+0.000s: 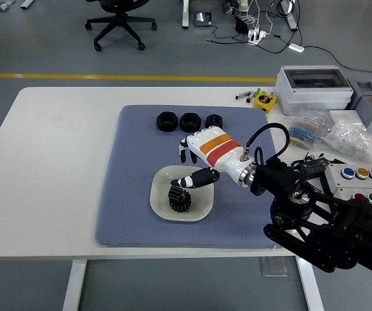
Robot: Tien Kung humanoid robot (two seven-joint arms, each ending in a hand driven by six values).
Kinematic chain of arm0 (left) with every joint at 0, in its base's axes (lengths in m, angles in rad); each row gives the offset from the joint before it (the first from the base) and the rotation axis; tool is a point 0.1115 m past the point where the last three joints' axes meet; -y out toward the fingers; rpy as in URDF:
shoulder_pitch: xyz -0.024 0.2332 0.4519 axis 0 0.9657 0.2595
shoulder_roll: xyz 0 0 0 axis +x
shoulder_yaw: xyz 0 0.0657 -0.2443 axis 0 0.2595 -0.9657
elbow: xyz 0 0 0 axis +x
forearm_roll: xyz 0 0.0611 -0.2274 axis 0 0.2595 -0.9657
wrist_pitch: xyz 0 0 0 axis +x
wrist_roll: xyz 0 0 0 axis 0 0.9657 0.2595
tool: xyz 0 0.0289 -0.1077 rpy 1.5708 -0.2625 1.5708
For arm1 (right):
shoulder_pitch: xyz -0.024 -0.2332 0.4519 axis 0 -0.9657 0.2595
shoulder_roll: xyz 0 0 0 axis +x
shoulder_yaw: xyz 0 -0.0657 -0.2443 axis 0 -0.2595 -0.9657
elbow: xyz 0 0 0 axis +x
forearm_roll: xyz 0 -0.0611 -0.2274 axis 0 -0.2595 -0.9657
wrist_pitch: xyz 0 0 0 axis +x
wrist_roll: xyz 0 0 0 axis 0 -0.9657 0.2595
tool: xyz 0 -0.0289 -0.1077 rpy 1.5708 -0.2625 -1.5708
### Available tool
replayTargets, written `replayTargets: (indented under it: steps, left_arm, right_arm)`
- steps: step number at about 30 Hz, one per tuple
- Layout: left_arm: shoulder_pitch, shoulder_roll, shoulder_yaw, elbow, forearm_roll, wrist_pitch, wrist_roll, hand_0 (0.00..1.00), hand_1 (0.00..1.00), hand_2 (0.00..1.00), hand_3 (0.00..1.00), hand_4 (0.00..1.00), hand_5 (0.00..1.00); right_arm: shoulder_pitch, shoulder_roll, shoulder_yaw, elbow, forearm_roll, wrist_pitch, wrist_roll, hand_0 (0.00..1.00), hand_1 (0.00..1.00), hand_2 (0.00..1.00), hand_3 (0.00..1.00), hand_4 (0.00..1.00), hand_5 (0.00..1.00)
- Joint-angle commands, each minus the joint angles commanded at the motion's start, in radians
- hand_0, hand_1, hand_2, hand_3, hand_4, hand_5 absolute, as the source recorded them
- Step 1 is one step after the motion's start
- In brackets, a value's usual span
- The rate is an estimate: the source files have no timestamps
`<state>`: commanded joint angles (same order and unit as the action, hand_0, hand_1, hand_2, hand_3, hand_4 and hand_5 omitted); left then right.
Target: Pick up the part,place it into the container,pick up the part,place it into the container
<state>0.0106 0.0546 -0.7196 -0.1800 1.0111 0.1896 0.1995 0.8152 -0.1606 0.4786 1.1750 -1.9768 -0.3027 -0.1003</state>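
Two gears (179,198) lay in the bowl (202,210) beneath the right hand (202,152), its fingers (187,182) seemingly loosened and empty, with three parts (189,121) left.

Bright, even overhead light fills the room; shadows stay soft under the wide white rectangular table (56,168). Everything reads sharp, without glare.

Single high head view from the robot's side, facing forward and down over the white table (56,168).
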Motion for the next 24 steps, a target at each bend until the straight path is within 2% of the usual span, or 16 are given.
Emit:
replayTargets:
  steps: [5,6,9,11,12,17,18,23,24]
  left_arm:
    - [-0.004,-0.002,0.006,0.0,-0.009,0.004,0.0,0.264,0.428,0.466,0.33,0.852,0.757]
    - [-0.004,-0.002,0.008,0.0,-0.011,0.005,-0.001,0.264,0.427,0.466,0.33,0.852,0.757]
    - [-0.01,-0.005,0.001,0.0,-0.003,0.008,0.004,0.264,0.427,0.466,0.33,0.852,0.757]
    - [-0.014,-0.005,-0.003,0.0,0.0,0.008,0.006,0.264,0.427,0.466,0.33,0.852,0.757]
    - [-0.017,-0.005,-0.003,0.0,0.0,0.008,0.006,0.266,0.427,0.469,0.331,0.85,0.755]
    - [-0.026,-0.003,-0.01,0.0,0.008,0.005,0.007,0.266,0.427,0.469,0.331,0.85,0.755]
    - [-0.028,-0.002,-0.012,0.0,0.01,0.005,0.007,0.267,0.428,0.471,0.332,0.85,0.754]
    - [-0.03,-0.002,-0.024,0.0,0.029,0.002,0.015,0.267,0.428,0.471,0.332,0.85,0.754]
    - [-0.03,-0.004,-0.028,0.0,0.036,0.003,0.018,0.268,0.429,0.472,0.332,0.851,0.755]
  right_arm:
    - [-0.042,-0.042,0.105,0.068,0.149,-0.05,0.064,0.129,0.217,0.353,0.424,0.939,0.59]
    - [-0.05,-0.049,0.12,0.079,0.188,-0.056,0.078,0.251,0.341,0.425,0.434,0.961,0.571]
    - [-0.085,-0.079,0.168,0.132,0.318,-0.073,0.143,0.251,0.341,0.425,0.434,0.961,0.571]
    - [-0.11,-0.094,0.199,0.17,0.398,-0.068,0.185,0.251,0.341,0.425,0.434,0.961,0.571]
    - [-0.123,-0.1,0.215,0.185,0.437,-0.06,0.204,0.533,0.613,0.667,0.578,0.998,0.644]
    - [-0.197,-0.11,0.319,0.228,0.644,-0.047,0.272,0.533,0.613,0.667,0.578,0.998,0.644]
    - [-0.22,-0.111,0.35,0.237,0.689,-0.047,0.289,0.702,0.722,0.769,0.774,0.998,0.735]
    - [-0.29,-0.102,0.433,0.255,0.897,-0.017,0.342,0.702,0.722,0.769,0.774,0.998,0.735]
    - [-0.304,-0.096,0.451,0.257,0.943,-0.008,0.346,0.793,0.78,0.808,0.811,0.998,0.785]
